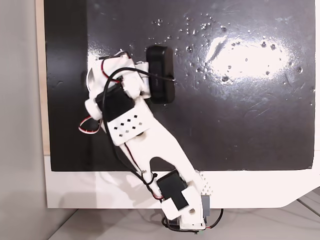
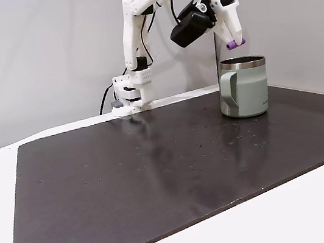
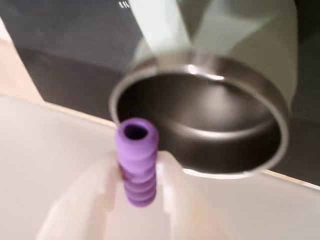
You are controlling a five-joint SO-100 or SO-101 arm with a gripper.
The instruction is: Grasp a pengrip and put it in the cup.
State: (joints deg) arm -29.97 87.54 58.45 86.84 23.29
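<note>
The white plastic gripper [image 2: 234,41] pinches a small ribbed purple pengrip [image 3: 136,160], a short hollow tube, holding it in the air just above the open rim of the cup [image 2: 244,87]. The cup is a round mug with a shiny metal inner wall [image 3: 210,112], a pale grey-green outside and a side handle, standing on a glossy black mat [image 2: 157,171]. In a fixed view from above, the arm [image 1: 150,145] covers most of the cup.

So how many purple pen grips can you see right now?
1. The small ribbed purple tube-shaped pengrip is pinched in the white pincer, above the silvery metal cup. None can be seen inside the cup.
</note>
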